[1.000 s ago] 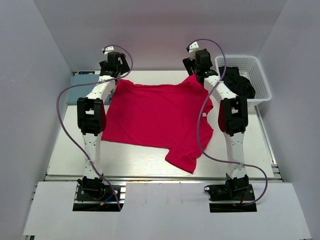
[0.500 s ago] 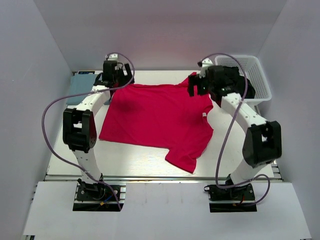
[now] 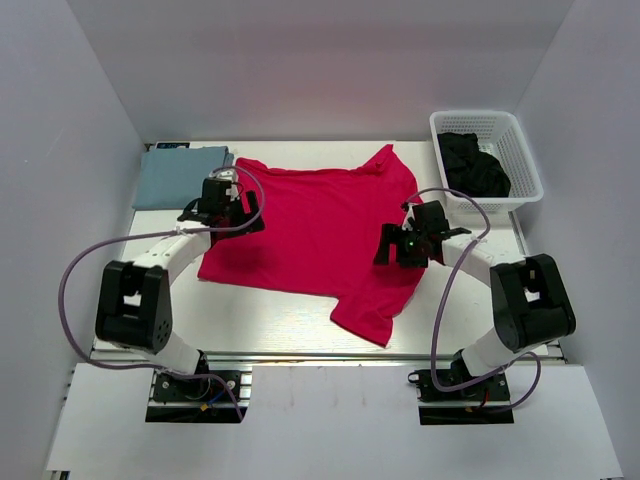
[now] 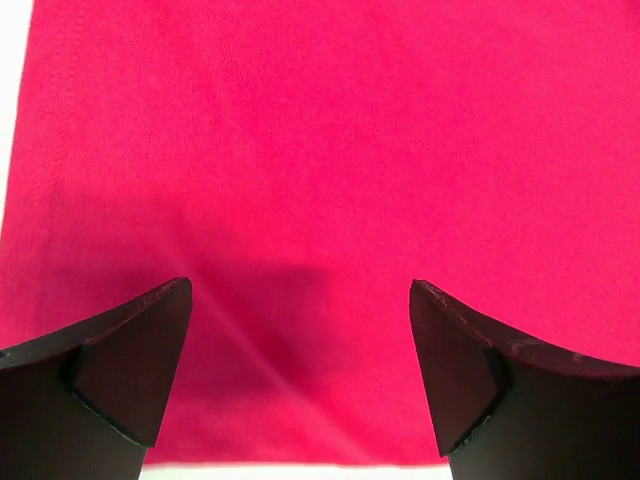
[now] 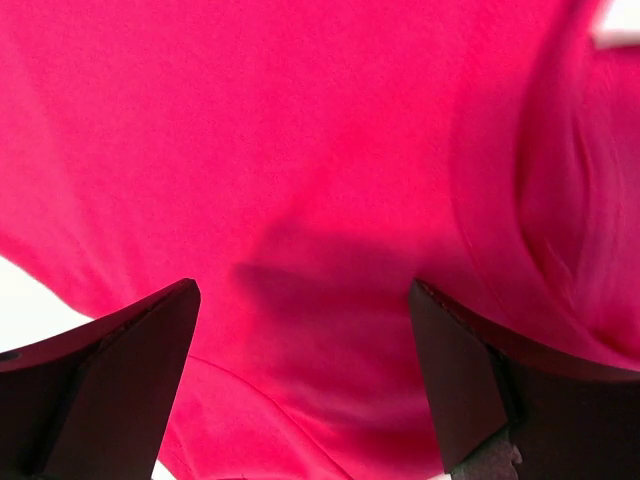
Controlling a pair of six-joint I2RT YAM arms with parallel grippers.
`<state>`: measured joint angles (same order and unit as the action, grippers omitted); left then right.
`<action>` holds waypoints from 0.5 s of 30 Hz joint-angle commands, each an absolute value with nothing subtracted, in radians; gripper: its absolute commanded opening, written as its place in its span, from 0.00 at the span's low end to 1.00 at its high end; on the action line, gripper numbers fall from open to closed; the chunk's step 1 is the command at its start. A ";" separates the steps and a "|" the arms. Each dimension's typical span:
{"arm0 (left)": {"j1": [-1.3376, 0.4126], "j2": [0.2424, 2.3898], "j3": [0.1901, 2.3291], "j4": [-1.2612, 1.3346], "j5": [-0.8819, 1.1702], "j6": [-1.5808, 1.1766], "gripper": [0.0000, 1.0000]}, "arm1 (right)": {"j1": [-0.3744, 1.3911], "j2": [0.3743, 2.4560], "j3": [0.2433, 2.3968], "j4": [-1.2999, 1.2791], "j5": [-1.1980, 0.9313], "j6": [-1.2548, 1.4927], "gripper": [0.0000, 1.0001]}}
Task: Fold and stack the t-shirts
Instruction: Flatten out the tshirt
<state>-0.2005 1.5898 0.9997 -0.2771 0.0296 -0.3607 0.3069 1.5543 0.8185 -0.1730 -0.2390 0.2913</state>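
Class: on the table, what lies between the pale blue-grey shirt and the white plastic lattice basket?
The bright crimson red short-sleeved t-shirt, spread open, lies between them; the top external view shows it.

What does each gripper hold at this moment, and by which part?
Nothing is held. The left gripper and the right gripper are both open over the red t-shirt, with no cloth between their fingers.
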 commanded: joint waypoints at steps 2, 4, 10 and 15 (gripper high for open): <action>-0.206 1.462 0.940 -0.284 0.041 -0.388 1.00 | 0.290 1.532 0.819 -0.184 -0.100 0.362 0.90; -0.206 1.441 0.928 -0.295 0.041 -0.388 1.00 | 0.284 1.563 0.833 -0.196 -0.034 0.362 0.90; -0.206 1.399 0.928 -0.373 0.018 -0.408 1.00 | 0.216 1.635 0.899 -0.222 0.044 0.342 0.90; -0.206 1.368 0.928 -0.414 0.000 -0.431 1.00 | 0.158 1.698 0.968 -0.210 0.028 0.302 0.90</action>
